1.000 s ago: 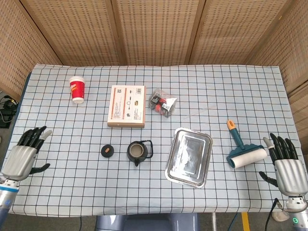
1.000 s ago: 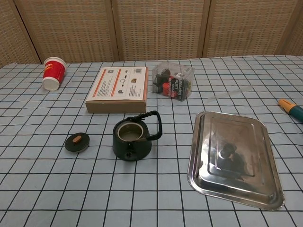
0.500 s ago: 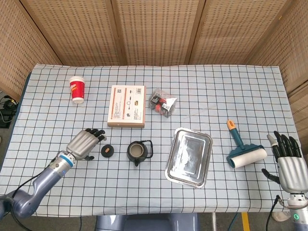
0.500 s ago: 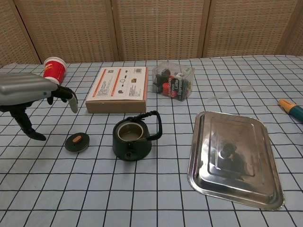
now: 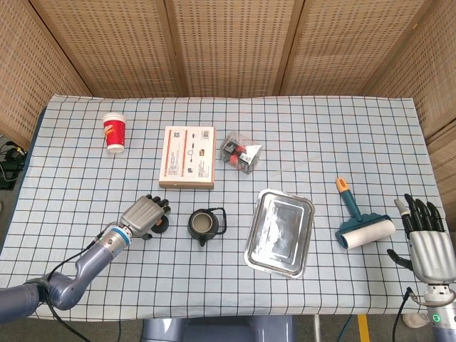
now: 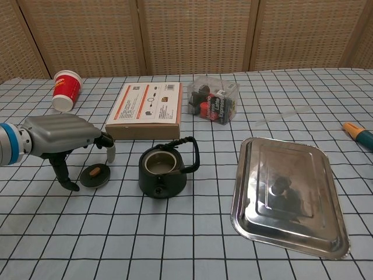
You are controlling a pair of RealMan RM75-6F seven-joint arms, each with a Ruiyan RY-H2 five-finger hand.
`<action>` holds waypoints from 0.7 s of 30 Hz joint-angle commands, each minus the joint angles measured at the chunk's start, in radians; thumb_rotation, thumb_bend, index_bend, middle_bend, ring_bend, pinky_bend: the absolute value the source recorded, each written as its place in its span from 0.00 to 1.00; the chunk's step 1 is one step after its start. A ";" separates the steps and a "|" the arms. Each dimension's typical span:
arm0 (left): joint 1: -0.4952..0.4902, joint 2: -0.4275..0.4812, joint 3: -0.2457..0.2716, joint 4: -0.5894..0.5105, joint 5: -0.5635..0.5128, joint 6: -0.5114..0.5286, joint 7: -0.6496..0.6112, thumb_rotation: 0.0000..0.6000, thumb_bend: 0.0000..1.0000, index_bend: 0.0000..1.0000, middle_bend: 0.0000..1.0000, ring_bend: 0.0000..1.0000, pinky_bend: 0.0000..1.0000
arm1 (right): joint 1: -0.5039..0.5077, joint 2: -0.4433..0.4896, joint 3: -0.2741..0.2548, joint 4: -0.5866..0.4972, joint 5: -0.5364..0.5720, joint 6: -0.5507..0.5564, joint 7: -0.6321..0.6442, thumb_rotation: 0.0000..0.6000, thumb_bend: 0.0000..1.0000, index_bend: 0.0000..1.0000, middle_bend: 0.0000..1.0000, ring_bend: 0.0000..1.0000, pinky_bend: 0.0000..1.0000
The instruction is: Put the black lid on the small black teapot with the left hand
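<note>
The small black teapot [image 5: 204, 225] [image 6: 163, 170] stands open-topped in the middle of the checked cloth, its handle raised. Left of it lies the flat black lid [image 6: 95, 175] with a brown knob, partly hidden under my hand in the head view. My left hand [image 5: 144, 216] [image 6: 61, 137] hovers right over the lid, fingers spread and arched around it, thumb down at its left side. The lid is between the thumb and fingers, not yet gripped. My right hand [image 5: 427, 244] hovers open at the table's right front corner, away from everything.
A shiny steel tray [image 5: 281, 232] [image 6: 285, 193] lies right of the teapot. Behind are a flat cardboard box [image 5: 187, 157] [image 6: 147, 110], a clear pack of capsules [image 5: 239, 152] [image 6: 213, 99] and a red paper cup [image 5: 114, 133] [image 6: 65, 90]. A lint roller [image 5: 360, 224] lies at the right.
My left hand swung in from the table's left edge to a spot over the lid, lowering toward it. The lid, teapot and right hand have stayed put.
</note>
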 commanded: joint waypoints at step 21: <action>-0.024 -0.030 0.028 0.012 -0.027 0.089 0.038 1.00 0.10 0.48 0.43 0.45 0.52 | -0.002 0.007 0.005 0.003 0.011 0.000 0.027 1.00 0.00 0.00 0.00 0.00 0.00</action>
